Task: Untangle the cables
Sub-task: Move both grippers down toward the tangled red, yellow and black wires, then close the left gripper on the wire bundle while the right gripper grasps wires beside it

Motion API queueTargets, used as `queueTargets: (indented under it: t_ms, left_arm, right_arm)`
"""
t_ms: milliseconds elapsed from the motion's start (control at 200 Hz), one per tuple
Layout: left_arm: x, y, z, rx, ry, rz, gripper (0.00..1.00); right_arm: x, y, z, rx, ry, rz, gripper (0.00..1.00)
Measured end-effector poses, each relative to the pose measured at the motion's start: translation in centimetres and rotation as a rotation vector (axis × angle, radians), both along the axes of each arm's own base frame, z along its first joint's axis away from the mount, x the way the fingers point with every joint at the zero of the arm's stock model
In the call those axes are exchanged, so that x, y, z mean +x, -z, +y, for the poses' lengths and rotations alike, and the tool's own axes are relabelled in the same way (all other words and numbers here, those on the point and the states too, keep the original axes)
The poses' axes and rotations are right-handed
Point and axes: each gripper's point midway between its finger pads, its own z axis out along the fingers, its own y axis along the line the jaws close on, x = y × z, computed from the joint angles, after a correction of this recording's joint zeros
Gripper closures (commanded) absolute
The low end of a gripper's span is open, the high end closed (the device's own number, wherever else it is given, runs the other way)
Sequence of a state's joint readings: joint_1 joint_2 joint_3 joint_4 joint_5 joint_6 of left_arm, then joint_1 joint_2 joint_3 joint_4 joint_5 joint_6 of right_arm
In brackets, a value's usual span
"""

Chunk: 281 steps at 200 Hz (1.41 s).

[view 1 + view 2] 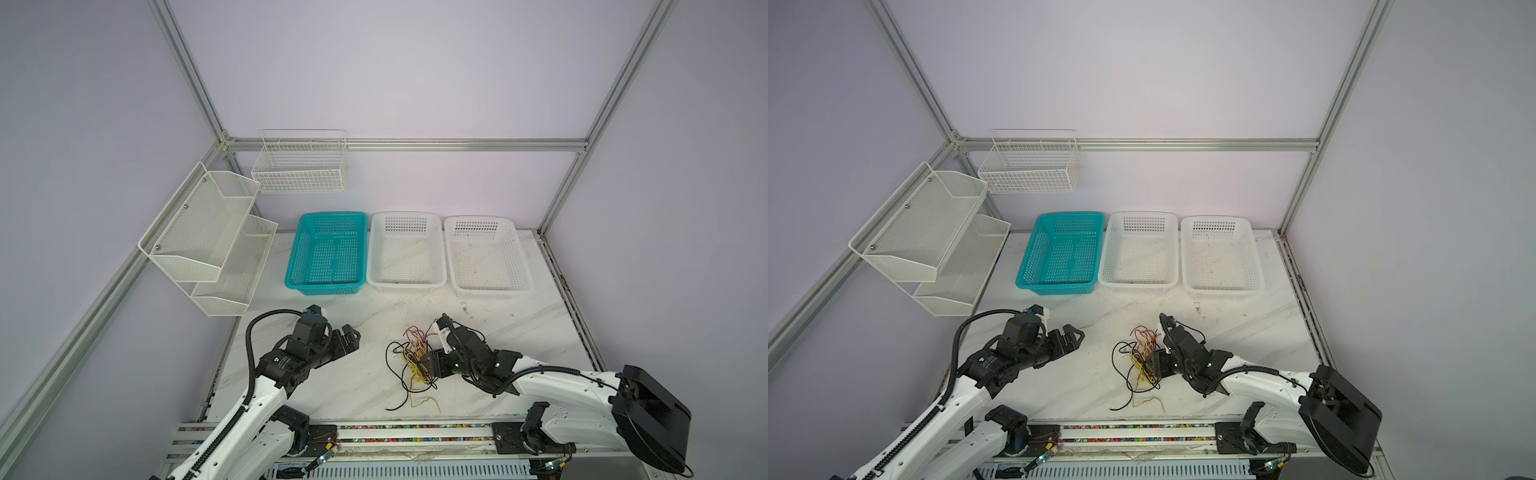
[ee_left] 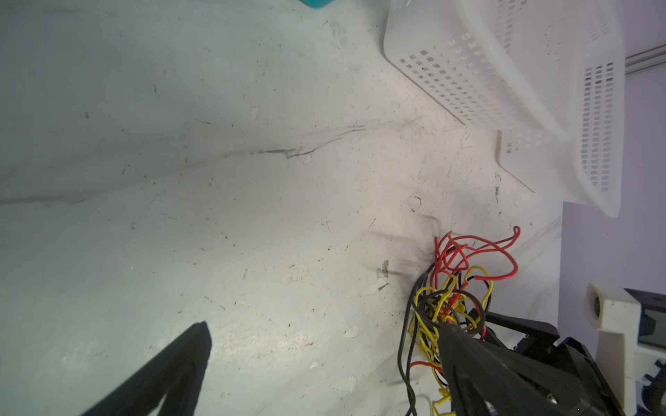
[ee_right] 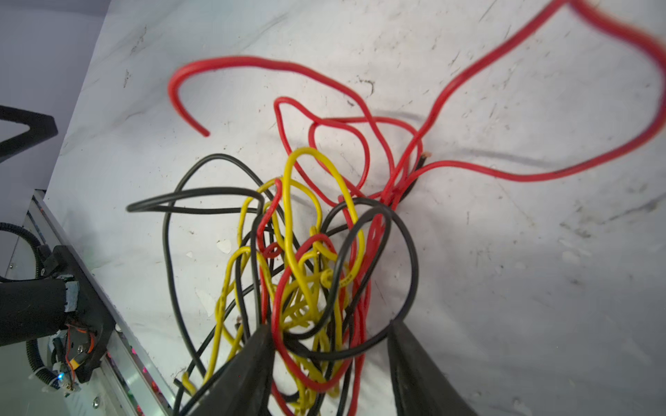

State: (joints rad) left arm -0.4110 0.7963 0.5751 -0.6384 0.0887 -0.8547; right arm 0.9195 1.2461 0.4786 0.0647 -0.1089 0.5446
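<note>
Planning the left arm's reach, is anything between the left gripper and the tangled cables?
Nothing visible: only bare table between the left gripper and the cables; the right gripper straddles their far side.

Two arms: a left arm (image 1: pixel 255 395) and a right arm (image 1: pixel 557 380). Three baskets on one table (image 1: pixel 332 386): one teal basket (image 1: pixel 320 286), one middle white basket (image 1: pixel 407 284) and one end white basket (image 1: pixel 494 291). Two racks on the walls: one mesh rack (image 1: pixel 195 232) with two shelves and one wire rack (image 1: pixel 299 176). One pile of cables (image 1: pixel 413 361) in three colours. I cannot tell how many cables are in it.
</note>
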Motion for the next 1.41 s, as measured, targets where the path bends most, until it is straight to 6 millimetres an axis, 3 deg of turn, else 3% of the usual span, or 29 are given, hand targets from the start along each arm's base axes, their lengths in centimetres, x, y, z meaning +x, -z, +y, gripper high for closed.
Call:
queueTargets:
  t_ms: [170, 485, 765, 895, 1080, 1215, 1275, 1405]
  left_arm:
    - [-0.4, 1.3, -2.2, 0.043, 0.067, 0.077, 0.00]
    - [0.9, 0.2, -6.8, -0.028, 0.185, 0.031, 0.00]
    - [1.8, -2.5, -10.4, -0.204, 0.275, -0.073, 0.00]
    - [1.4, -1.8, -11.0, -0.242, 0.305, -0.071, 0.00]
    - [0.3, -0.3, -11.5, -0.271, 0.340, -0.018, 0.00]
    - [0.4, -0.7, -11.7, -0.288, 0.342, -0.034, 0.01]
    - [0.4, -0.9, -11.7, -0.296, 0.340, -0.044, 0.04]
    - [-0.1, -0.9, -11.2, -0.323, 0.313, -0.070, 0.24]
  right_arm:
    - [1.3, 0.0, 1.8, -0.004, -0.022, -0.017, 0.65]
    - [2.2, -0.7, 4.8, 0.094, -0.034, -0.022, 0.92]
    - [-0.2, -1.5, 7.4, 0.142, -0.072, -0.016, 1.00]
    - [-0.8, -3.3, 8.3, 0.180, -0.080, -0.036, 1.00]
    - [0.3, -7.1, 8.4, 0.252, -0.028, -0.110, 1.00]
    - [0.9, -7.7, 8.1, 0.257, 0.002, -0.133, 1.00]
    - [1.0, -7.7, 8.1, 0.254, 0.008, -0.140, 1.00]
    - [1.3, -7.9, 8.0, 0.234, 0.010, -0.160, 1.00]
